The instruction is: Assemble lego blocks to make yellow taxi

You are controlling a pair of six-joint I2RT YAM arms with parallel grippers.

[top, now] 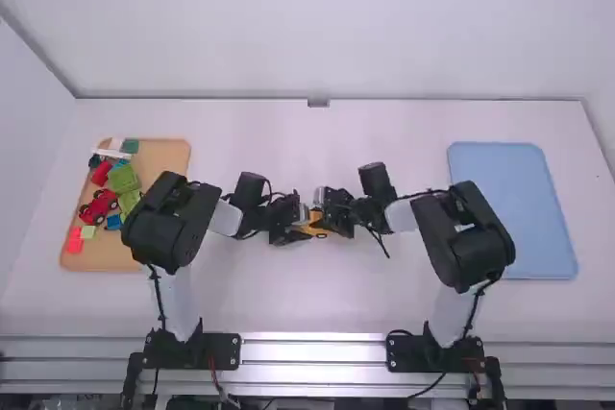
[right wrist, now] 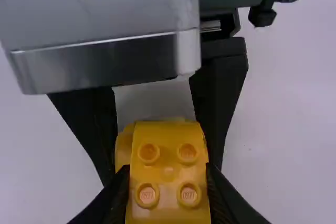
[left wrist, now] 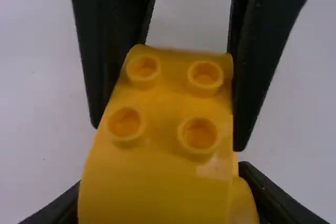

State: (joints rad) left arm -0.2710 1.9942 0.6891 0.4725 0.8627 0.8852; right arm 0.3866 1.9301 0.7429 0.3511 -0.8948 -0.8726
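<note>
Left pincer (top: 300,227) is clamped on a yellow block (top: 314,229), mid-tabletop, between the two arms. Right pincer (top: 330,218) grips yellow too, from the opposite side; the two face each other, nearly touching. Left wrist view: four studs on the yellow face, black fingers either side. Right wrist view: four studs again, more yellow just behind; can't tell if it's one piece or several joined. Tan tray (top: 178,156) at left on the tabletop (top: 288,290): red wheeled piece (top: 98,206), green blocks (top: 123,178), blue block (top: 113,223), teal block (top: 130,146). Light blue tray (top: 509,208) at right, well apart.
</note>
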